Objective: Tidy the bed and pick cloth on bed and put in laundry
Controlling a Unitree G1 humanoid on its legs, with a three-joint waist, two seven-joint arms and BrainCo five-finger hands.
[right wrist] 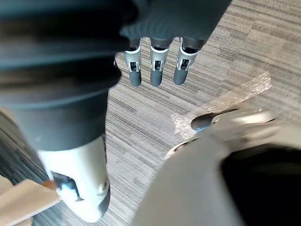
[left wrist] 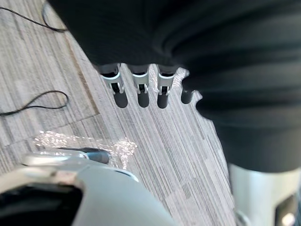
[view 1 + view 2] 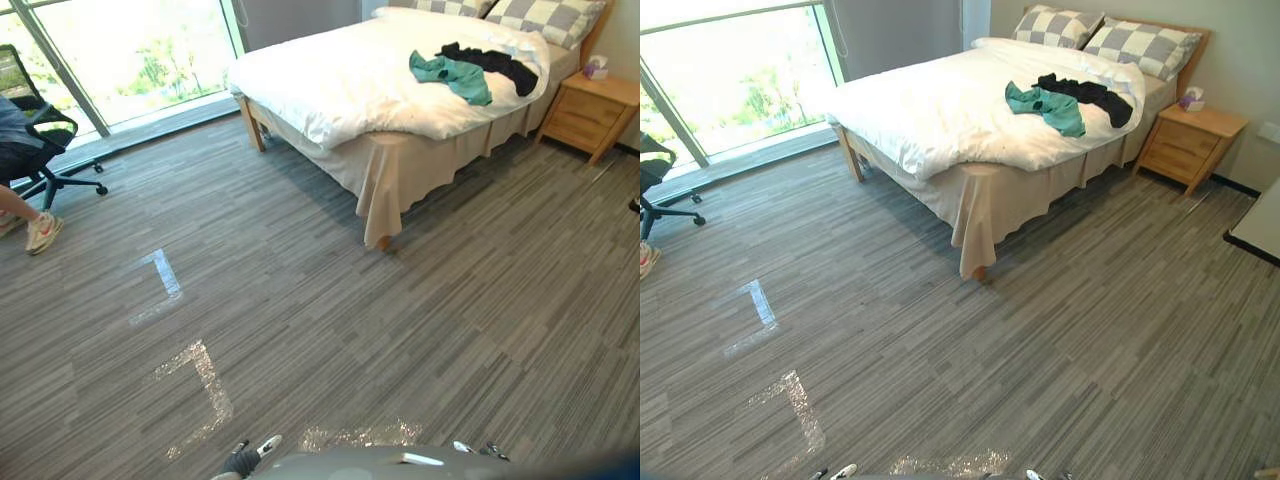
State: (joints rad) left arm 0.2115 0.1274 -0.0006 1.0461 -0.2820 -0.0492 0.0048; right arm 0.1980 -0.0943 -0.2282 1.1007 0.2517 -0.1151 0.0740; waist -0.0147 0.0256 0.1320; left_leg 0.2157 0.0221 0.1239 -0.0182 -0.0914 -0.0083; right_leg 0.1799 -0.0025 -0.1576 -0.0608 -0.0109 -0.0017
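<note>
Bed [image 3: 340,80] w/ white duvet, rumpled along the near edge. Green cloth [image 3: 452,76] lies on the duvet twd the bed's head end, touching a black cloth [image 3: 497,63] just past it, nearer the checkered pillows [image 3: 548,16]. Wooden nightstand [image 3: 596,112] just beside the bed's head. Tape marks [image 3: 165,278] on the carpet off the bed's foot. Office chair [image 3: 30,120] well apart from the bed, person's shoe [image 3: 42,231] by it. Left hand [image 2: 142,89]: fingers straight, relaxed, side by side, nothing held, over carpet. Right hand [image 1: 156,71]: same, fingers straight, empty.
</note>
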